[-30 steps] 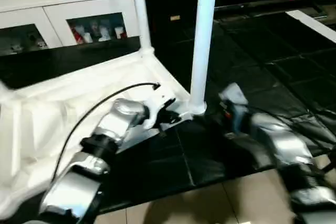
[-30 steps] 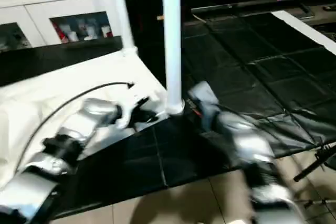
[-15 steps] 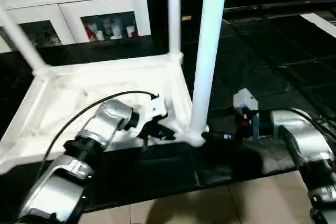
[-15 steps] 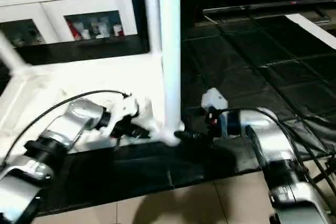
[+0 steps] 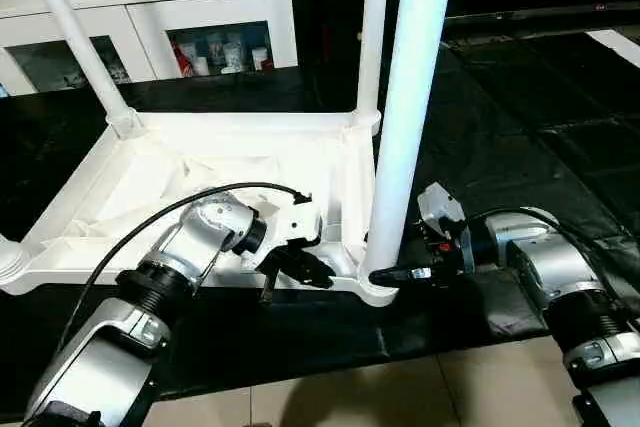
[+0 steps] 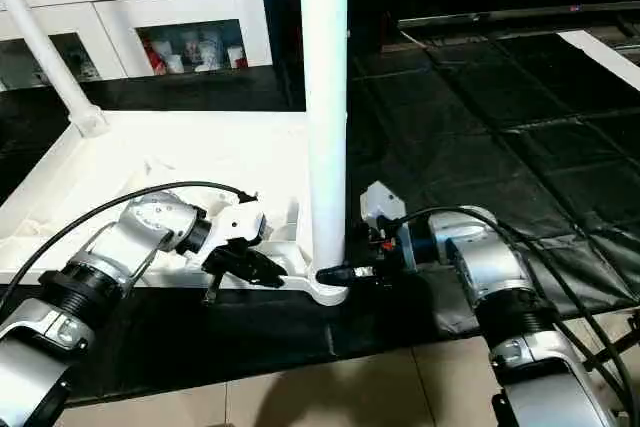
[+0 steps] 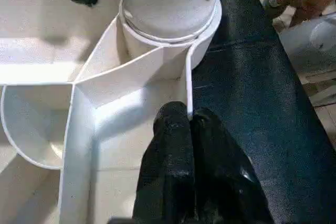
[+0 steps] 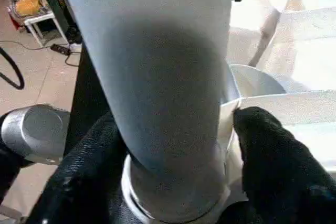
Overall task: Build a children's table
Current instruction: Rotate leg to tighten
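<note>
Ribbed white tabletop (image 5: pixel 200 177); left gripper (image 7: pixel 189 124) closed; right gripper (image 8: pixel 173 145) straddling smooth round leg (image 5: pixel 410 117).

White table (image 5: pixel 200 162), white legs (image 5: pixel 410 117); black mat (image 5: pixel 520 137); black pincer fingers (image 7: pixel 178 156); silver forearms (image 5: pixel 190 247).

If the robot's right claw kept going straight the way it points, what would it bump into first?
Probably the base of the nearest table leg: the right claw points at it from beside the corner socket, its fingers already either side.

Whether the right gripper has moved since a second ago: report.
Yes. The right gripper closed in on the near table leg's base; its fingers now flank it.
</note>
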